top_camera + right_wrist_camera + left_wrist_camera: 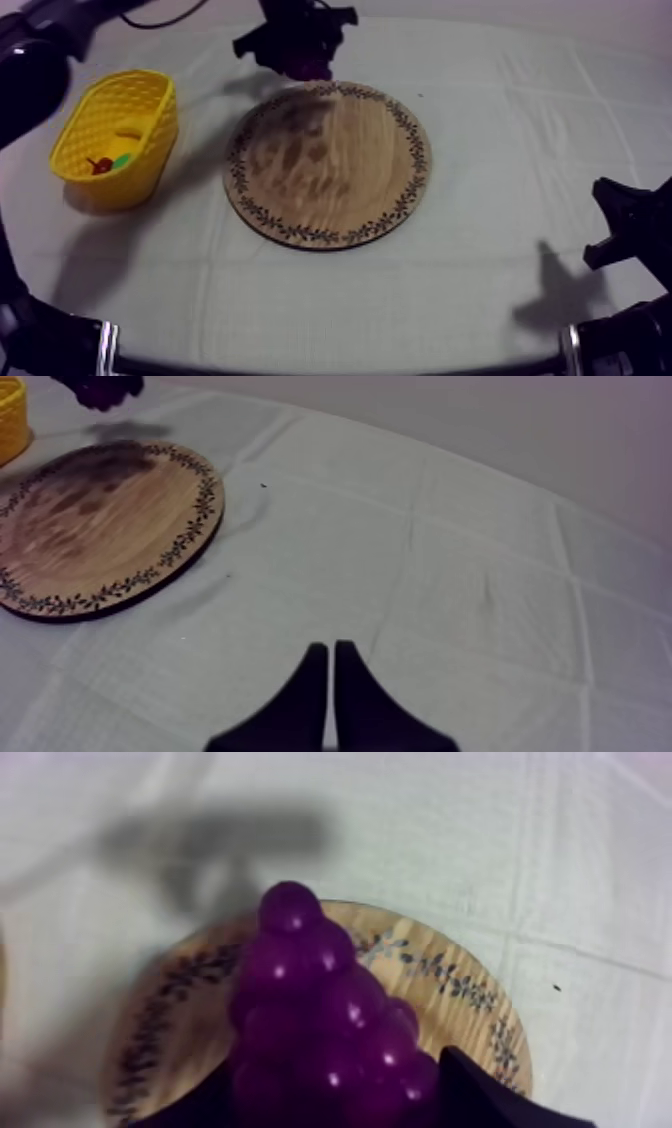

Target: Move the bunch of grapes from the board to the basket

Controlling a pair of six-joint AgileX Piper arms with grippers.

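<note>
The left gripper [300,42] is clenched around the bunch of grapes [312,1017], which hangs over the far rim of the wooden board [330,170], seemingly clear of it. The bunch looks light, stiff and glossy, so probably slippery. A hold across its broad end suits it. The yellow basket [105,120] stands left of the board, with open table [480,300] between them, and its rim needs clearing. The right gripper [332,686] is closed on nothing, well away.

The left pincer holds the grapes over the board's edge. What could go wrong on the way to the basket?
The left pincer grips the bunch of grapes at one end only; it might slip out. The yellow basket is narrow and partly filled; the grapes could catch its rim.
</note>
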